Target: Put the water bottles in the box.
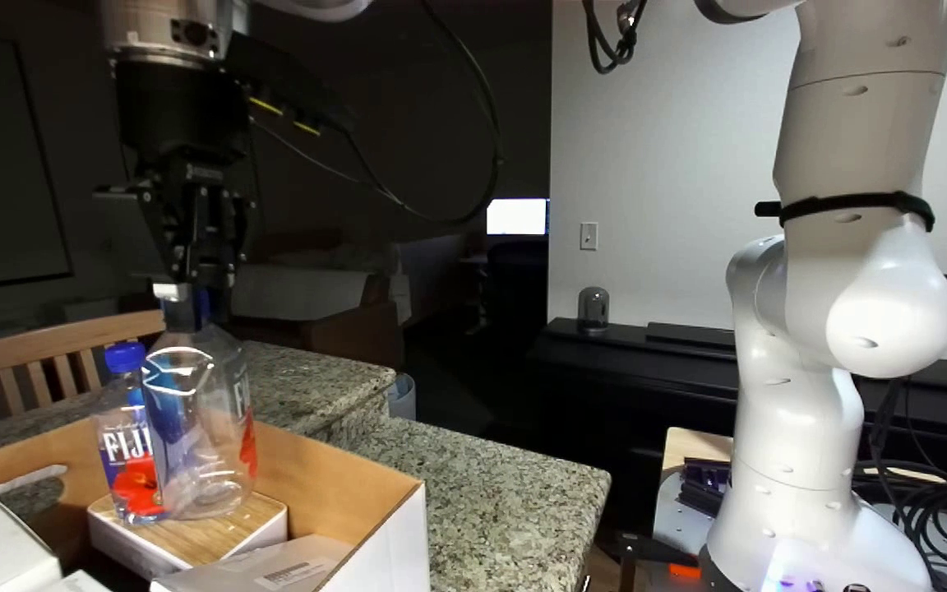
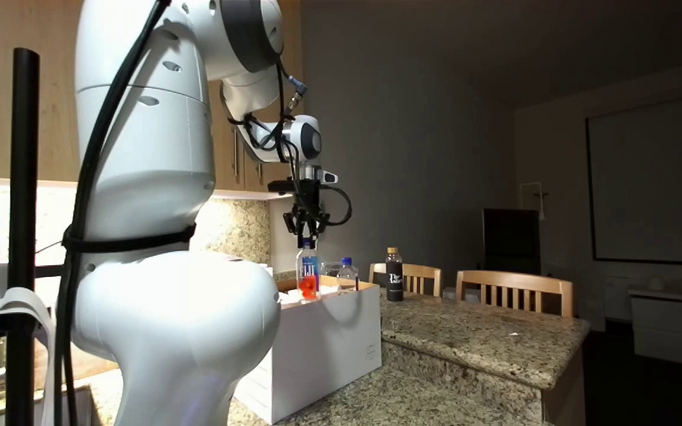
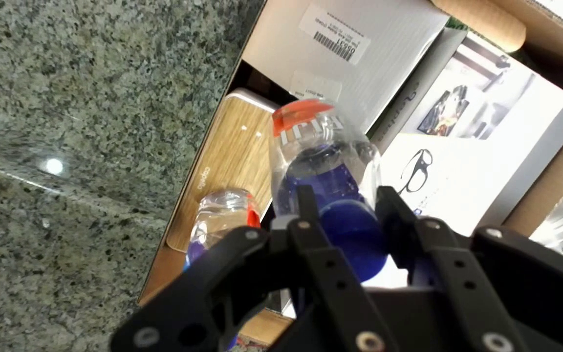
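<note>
- nearest the wrist camera, the claw (image 3: 345, 191) is drawn in narrow; by it the held bottle (image 3: 325, 171) is gripped, as judged from the blue cap (image 3: 352, 237) seen between its two fingers (image 3: 307, 203).
- the held bottle is seen about upright in both exterior views, over the inside of the big box (image 1: 342, 485), which lies towards eight o'clock in an exterior view; whether its base touches anything cannot be told.
- for this bottle the carrying is judged done; lowering, if any, release and withdrawal are left.
- a little farther, at nine o'clock from the blue cap in the wrist view, the standing bottle (image 3: 223, 215) is found inside the big box, upright on the wood-topped case (image 3: 227, 137) and clear of the claw; this one can be counted as finished.
- lower in the big box, a barcoded carton (image 3: 350, 63) is seen at twelve o'clock and a glasses carton (image 3: 462, 156) between one and two.
- past the wall of the big box, the stone counter (image 3: 66, 88) is shown at ten o'clock.
- farthest, at two o'clock from the big box in an exterior view, a dark bottle (image 2: 395, 281) is set on the stone counter, judged no part of the task; no third blue-capped bottle is seen, so none seems left to be fetched.
</note>
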Available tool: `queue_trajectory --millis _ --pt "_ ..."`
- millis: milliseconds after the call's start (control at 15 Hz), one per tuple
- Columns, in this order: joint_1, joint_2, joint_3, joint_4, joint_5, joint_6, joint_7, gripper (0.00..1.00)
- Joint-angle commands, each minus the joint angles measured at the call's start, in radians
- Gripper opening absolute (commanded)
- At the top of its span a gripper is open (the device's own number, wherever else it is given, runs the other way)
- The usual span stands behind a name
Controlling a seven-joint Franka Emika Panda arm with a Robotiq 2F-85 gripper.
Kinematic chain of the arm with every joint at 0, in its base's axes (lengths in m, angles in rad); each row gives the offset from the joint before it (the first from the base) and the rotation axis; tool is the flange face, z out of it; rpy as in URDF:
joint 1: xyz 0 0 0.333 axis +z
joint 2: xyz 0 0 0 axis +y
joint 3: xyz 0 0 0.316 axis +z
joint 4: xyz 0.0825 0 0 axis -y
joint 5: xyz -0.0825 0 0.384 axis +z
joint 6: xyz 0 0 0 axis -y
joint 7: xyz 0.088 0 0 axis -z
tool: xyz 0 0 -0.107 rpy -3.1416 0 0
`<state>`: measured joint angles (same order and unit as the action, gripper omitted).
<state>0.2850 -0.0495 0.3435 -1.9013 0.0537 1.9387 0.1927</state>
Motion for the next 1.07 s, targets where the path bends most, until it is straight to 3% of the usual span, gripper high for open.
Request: queue_trajectory --millis 0,533,1000 --pt "0.024 0.058 0.002 0.045 0.002 -0.058 -0.001 0.15" --pt "0.027 0.125 -0.029 0.079 -0.005 -0.098 0.006 0.15" --pt "0.009 0.129 -0.079 0.069 -0.005 -0.013 -0.003 0.15"
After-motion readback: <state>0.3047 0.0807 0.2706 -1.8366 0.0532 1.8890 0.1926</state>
